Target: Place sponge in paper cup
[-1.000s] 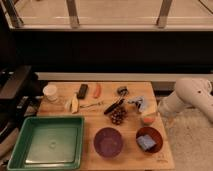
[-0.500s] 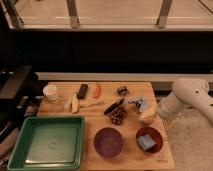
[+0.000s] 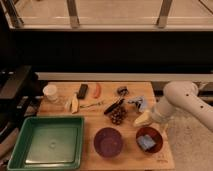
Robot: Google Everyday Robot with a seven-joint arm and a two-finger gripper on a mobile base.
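The light blue sponge (image 3: 146,143) lies inside the reddish-orange bowl (image 3: 156,136) at the front right of the wooden table. The white paper cup (image 3: 50,93) stands upright at the table's far left, well away from the sponge. My gripper (image 3: 142,119) comes in from the right on the white arm (image 3: 182,100). It hangs just above and beyond the orange bowl's far rim, not touching the sponge.
A purple bowl (image 3: 108,142) stands left of the orange bowl, and a green tray (image 3: 47,143) at the front left. A shiny bluish-grey object (image 3: 137,103), grapes (image 3: 117,116), a black utensil (image 3: 114,106), a banana piece (image 3: 74,104) and a red pepper (image 3: 97,90) lie mid-table.
My gripper has moved slightly down and to the left, closer to the orange bowl. The objects on the table have not moved.
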